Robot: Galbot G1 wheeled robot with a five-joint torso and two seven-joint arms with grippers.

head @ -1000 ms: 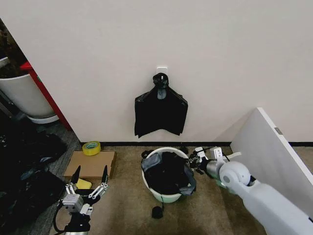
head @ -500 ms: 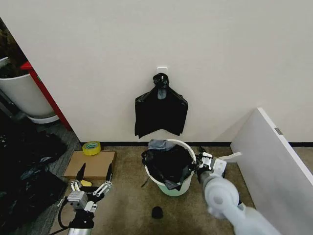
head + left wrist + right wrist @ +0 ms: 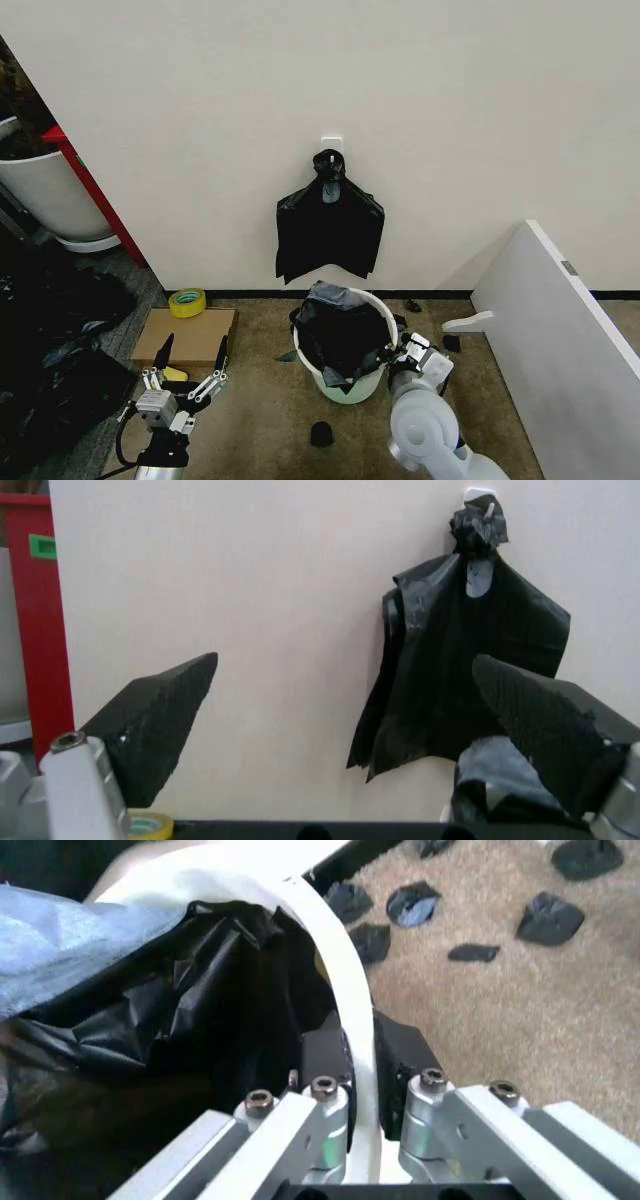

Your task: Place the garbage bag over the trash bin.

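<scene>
Right gripper [image 3: 358,1065] clamps trash bin [image 3: 340,975] rim, garbage bag [image 3: 170,1005] inside.

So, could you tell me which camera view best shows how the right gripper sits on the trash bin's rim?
The right wrist view: the right gripper straddles the trash bin rim, one finger inside against the garbage bag, one outside. The head view shows the gripper at the bin, its fingers hidden. The left wrist view shows a sliver of bag.
</scene>
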